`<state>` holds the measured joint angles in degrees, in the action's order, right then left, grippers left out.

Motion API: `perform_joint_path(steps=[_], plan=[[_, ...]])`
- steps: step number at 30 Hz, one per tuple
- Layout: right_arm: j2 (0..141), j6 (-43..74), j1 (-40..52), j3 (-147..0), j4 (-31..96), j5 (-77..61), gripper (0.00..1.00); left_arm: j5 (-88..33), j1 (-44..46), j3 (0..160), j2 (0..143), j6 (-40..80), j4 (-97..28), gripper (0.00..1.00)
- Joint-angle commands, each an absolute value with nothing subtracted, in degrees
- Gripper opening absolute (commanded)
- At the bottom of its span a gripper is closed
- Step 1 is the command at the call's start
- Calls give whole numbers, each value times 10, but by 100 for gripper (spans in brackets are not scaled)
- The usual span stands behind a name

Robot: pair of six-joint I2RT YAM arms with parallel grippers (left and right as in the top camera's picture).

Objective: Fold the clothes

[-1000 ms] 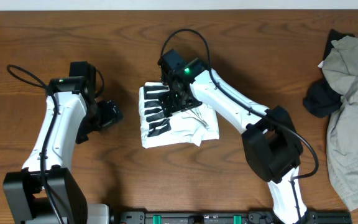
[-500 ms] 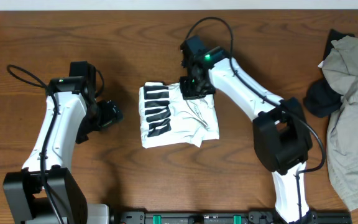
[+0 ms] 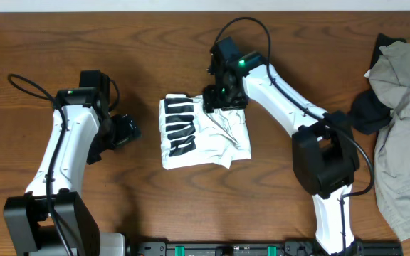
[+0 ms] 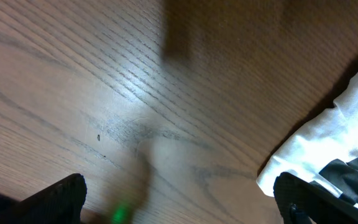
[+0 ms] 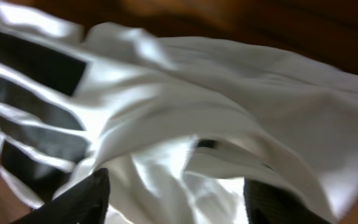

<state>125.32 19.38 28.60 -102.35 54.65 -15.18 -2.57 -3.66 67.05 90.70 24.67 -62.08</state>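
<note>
1 folded shirt [image 3: 208,139], R tool [image 3: 216,100] above.

Table [image 3: 41,28]: wood, reddish-brown, grain running left to right, filling nearly the whole overhead view. In the left wrist view its surface shows fine dark grain lines, a small dark speck and a pale sheen of reflected light. Pale strip [image 3: 119,4]: narrow, whitish, along the table's far edge, nature unclear. Black rail [image 3: 226,249]: at the near edge, with green fittings.
</note>
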Motion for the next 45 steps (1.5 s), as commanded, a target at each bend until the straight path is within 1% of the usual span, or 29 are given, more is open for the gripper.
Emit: perform_joint_path(steps=[1,5,9,13,17,21,23,26,33,38,45], plan=[[1261,204,238,-1034,555,-131,59,-19,-38,671,907,254,-622,98],[1261,201,200,-1034,566,-138,50,-19,-38,671,907,254,-622,98],[1261,202,182,-1035,573,-140,54,-19,-38,671,907,254,-622,98],[1250,210,184,-1046,594,-144,53,-19,-38,671,907,254,-622,98],[1214,210,200,-1056,597,-157,53,-19,-38,671,907,254,-622,98],[1171,183,229,-1059,590,-218,53,-19,-38,671,907,254,-621,98],[1164,164,250,-1059,590,-229,55,-19,-38,671,907,254,-620,98],[1174,137,286,-1056,596,-229,59,-19,-38,671,907,254,-620,98],[1239,136,357,-1050,562,-196,60,-19,-38,671,907,254,-620,98],[1272,187,363,-1050,528,-158,59,-20,-38,671,907,254,-623,98],[1266,207,340,-1050,528,-148,52,-20,-38,671,907,254,-624,98]])
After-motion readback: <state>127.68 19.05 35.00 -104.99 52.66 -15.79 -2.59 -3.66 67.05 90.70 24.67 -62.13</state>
